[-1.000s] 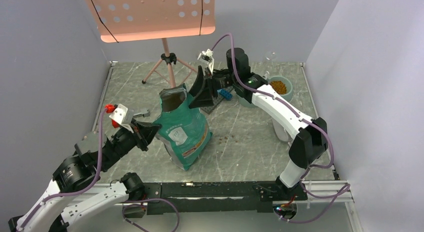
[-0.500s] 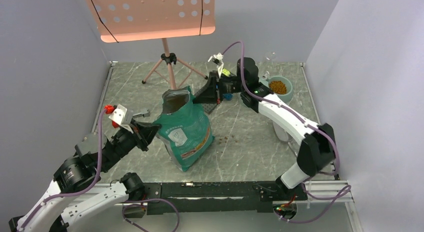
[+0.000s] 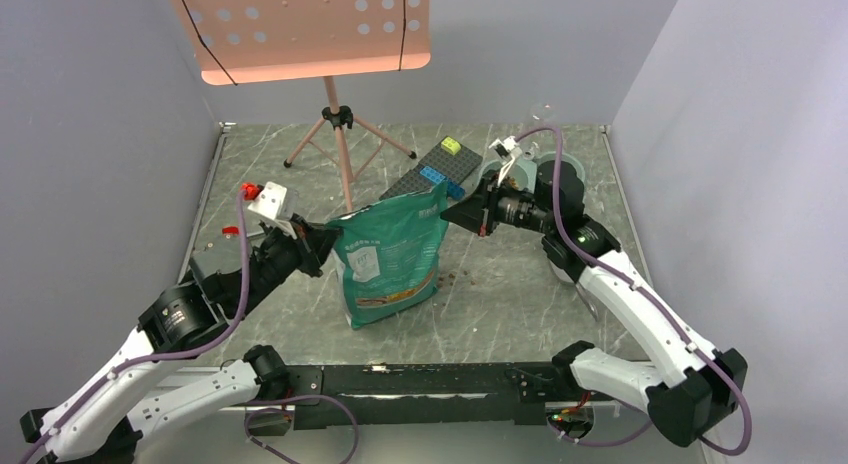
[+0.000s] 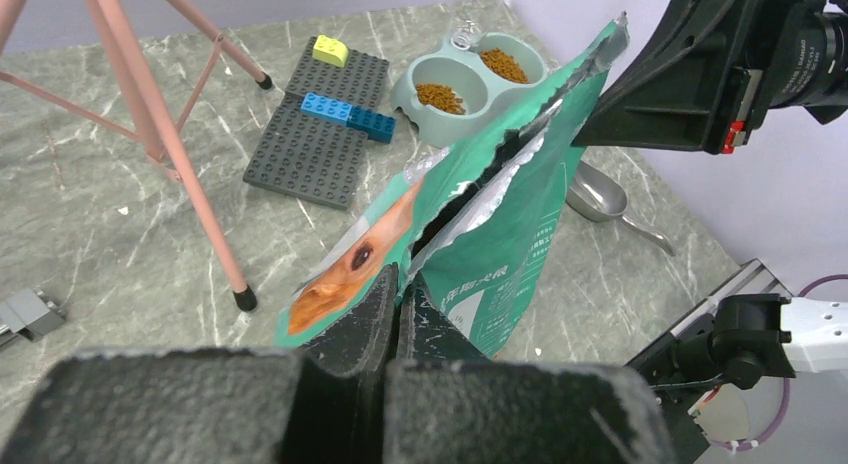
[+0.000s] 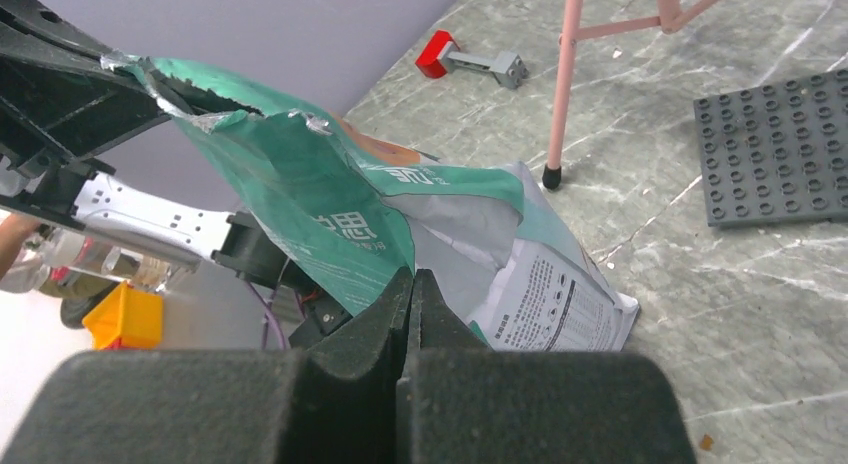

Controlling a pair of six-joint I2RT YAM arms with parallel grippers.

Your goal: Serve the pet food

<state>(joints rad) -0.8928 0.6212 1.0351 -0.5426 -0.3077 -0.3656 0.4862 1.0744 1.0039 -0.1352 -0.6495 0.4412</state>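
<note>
At centre, left gripper [image 3: 328, 246] and right gripper [image 3: 446, 210] both clamped on bag [image 3: 392, 262] top edge

The grey marbled table [image 3: 520, 304] bears a pink metal tripod [image 3: 338, 115] and a dark grey studded baseplate [image 3: 467, 160] at the far side, and a pale blue-grey double bowl [image 4: 420, 124] far right. A teal-green bag [image 3: 390, 264] stands mid-table, with brown kibble bits [image 3: 460, 277] scattered just right of it.

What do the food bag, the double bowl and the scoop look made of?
The bag: glossy teal plastic film, silvery foil-like lining showing at the torn mouth. The double bowl: probably moulded plastic, matte pale blue-grey, smooth rounded walls. The scoop: looks like metal, grey with a dull sheen.
</note>
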